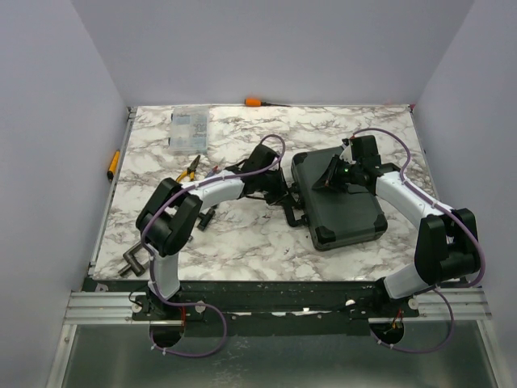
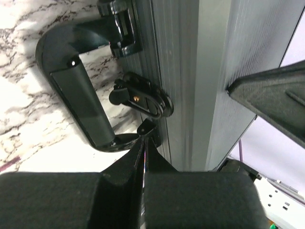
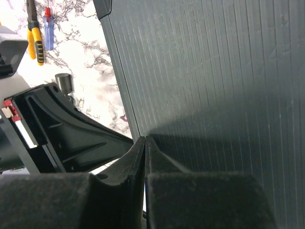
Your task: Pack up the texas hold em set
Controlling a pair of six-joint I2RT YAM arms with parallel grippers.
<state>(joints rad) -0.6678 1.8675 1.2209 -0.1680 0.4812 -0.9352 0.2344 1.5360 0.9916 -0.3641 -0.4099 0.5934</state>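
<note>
Texas hold 'em set, packed state. The black rectangular hard case (image 1: 347,214) is shown closed and lying flat on the marble-patterned counter (image 1: 242,242), right of centre in the top view, with its long axis turned slightly off the frame edges. Moulded corner caps are seen at its lower corners. The lid surface (image 3: 214,86) is finely ribbed, as is seen across the right of the right wrist view. A black carrying handle (image 2: 78,95) is fixed to the left side wall and rests folded down against the counter. Beside it, a black latch (image 2: 143,98) is mounted on the wall; whether it is fastened cannot be determined.
</note>
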